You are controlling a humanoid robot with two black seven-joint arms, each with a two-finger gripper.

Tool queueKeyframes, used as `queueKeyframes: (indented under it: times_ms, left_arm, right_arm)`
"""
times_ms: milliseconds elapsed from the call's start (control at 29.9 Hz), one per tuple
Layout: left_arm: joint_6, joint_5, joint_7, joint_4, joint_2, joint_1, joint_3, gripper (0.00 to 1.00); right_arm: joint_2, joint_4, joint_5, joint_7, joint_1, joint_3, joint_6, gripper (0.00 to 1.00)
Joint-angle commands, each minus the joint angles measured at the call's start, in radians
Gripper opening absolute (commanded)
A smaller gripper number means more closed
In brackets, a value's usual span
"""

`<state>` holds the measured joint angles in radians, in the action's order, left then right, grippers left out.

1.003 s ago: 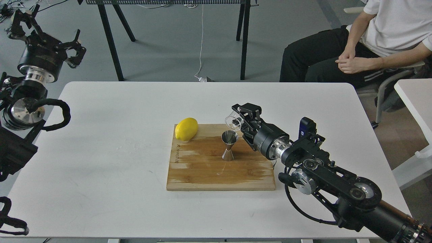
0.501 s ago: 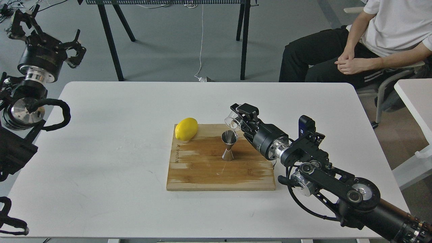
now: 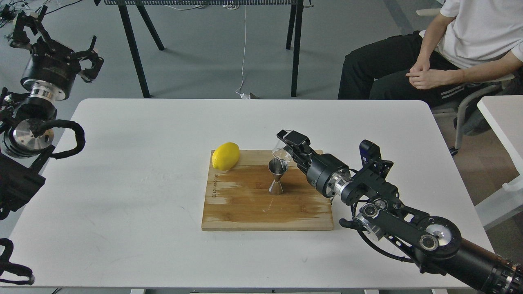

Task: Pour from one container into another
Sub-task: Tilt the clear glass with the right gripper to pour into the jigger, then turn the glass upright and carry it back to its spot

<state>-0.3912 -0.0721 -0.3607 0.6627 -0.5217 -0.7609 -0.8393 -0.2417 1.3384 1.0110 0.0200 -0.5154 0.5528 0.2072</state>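
The steel hourglass jigger (image 3: 277, 177) stands upright in the middle of the wooden cutting board (image 3: 245, 208). My right gripper (image 3: 287, 146) is shut on the small clear glass cup (image 3: 281, 152), tipped steeply with its rim pointing down at the jigger's open top from the right. Rim and jigger mouth look almost touching. Any liquid is too faint to see. My left gripper (image 3: 55, 36) is raised off the table's far left, open and holding nothing.
A yellow lemon (image 3: 225, 155) lies on the board's back left corner. The board sits on a white table (image 3: 122, 183). A seated person (image 3: 441, 53) is beyond the table's far right corner. Black table legs (image 3: 135, 49) stand behind.
My right wrist has rolled further and dropped slightly, tipping the glass cup steeper and bringing its rim down closer to the jigger's mouth. The left arm has stayed still.
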Motion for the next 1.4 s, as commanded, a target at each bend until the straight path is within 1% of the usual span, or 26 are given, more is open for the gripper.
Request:
queueKeyframes:
  times_ms: [0, 100, 201, 401, 702, 902, 1070, 1170, 1370]
  left_arm:
    - [0.000, 0.000, 0.000, 0.000, 0.002, 0.000, -0.001, 1.00]
    - [0.000, 0.000, 0.002, 0.000, 0.002, 0.000, -0.001, 1.00]
    - [0.000, 0.000, 0.002, 0.000, 0.000, -0.002, -0.001, 1.00]
    - [0.002, 0.000, 0.002, 0.000, -0.006, -0.002, -0.001, 1.00]
    - [0.000, 0.000, 0.002, 0.000, -0.012, 0.000, 0.000, 1.00]
    - [0.000, 0.000, 0.000, 0.000, -0.012, 0.000, -0.001, 1.00]
    - [0.000, 0.000, 0.000, 0.000, -0.014, 0.000, -0.001, 1.00]
    - [0.000, 0.000, 0.000, 0.000, -0.014, 0.000, -0.003, 1.00]
    - [0.002, 0.000, 0.000, 0.000, -0.014, 0.000, -0.001, 1.00]
  right_arm:
    - [-0.001, 0.001, 0.008, -0.002, 0.000, -0.020, 0.000, 0.26]
    - [-0.002, 0.001, 0.046, -0.008, 0.000, -0.057, 0.003, 0.26]
    - [-0.005, -0.005, 0.093, -0.029, -0.002, -0.079, 0.034, 0.26]
    - [-0.007, -0.015, 0.103, -0.046, -0.026, -0.108, 0.047, 0.26]
    - [-0.005, -0.042, 0.144, -0.051, -0.061, -0.125, 0.061, 0.26]
    - [-0.005, -0.065, 0.144, -0.052, -0.115, -0.178, 0.061, 0.26]
    - [-0.005, -0.065, 0.162, -0.081, -0.123, -0.201, 0.069, 0.26]
    - [-0.005, -0.065, 0.195, -0.107, -0.123, -0.214, 0.075, 0.26]
    - [-0.033, -0.061, 0.225, -0.132, -0.123, -0.215, 0.083, 0.26]
